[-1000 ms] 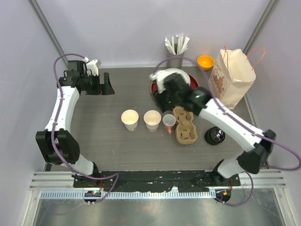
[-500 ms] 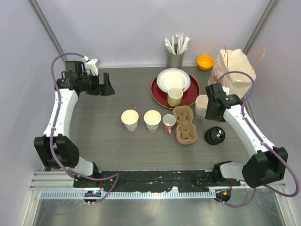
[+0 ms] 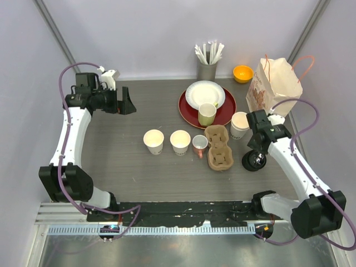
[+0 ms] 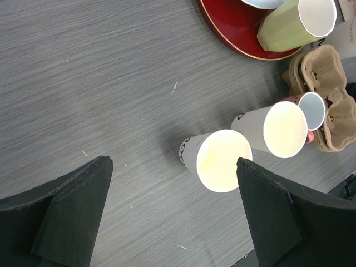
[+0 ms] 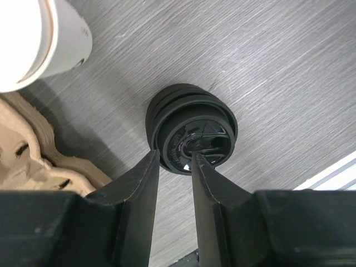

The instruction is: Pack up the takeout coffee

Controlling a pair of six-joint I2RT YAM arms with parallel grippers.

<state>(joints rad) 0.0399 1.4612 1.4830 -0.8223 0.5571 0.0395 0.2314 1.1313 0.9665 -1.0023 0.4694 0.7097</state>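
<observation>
Two lidless cream paper cups [image 3: 153, 141] [image 3: 180, 141] stand mid-table, and the left wrist view shows them as a near cup [image 4: 224, 160] and a far cup [image 4: 285, 129]. A third cup [image 3: 240, 124] [image 5: 33, 39] stands right of the cardboard carrier [image 3: 218, 147]. A stack of black lids [image 3: 254, 161] [image 5: 192, 128] lies right of the carrier. My right gripper [image 3: 256, 151] [image 5: 174, 161] hangs over it, jaws narrowed but still apart, the top lid's near rim between the tips. My left gripper [image 3: 127, 103] [image 4: 172, 162] is wide open at the far left, holding nothing.
A red plate [image 3: 192, 108] holds a white dish [image 3: 204, 93] and a pale green mug [image 3: 207, 113]. A pink-handled mug [image 3: 199, 144] sits against the carrier. A paper bag [image 3: 273, 92], an orange bowl [image 3: 243, 73] and a straw holder [image 3: 207, 61] stand at the back.
My right arm swung from over the red plate to the right side and came down over the lid stack, its jaws narrowing. The left arm barely moved.
</observation>
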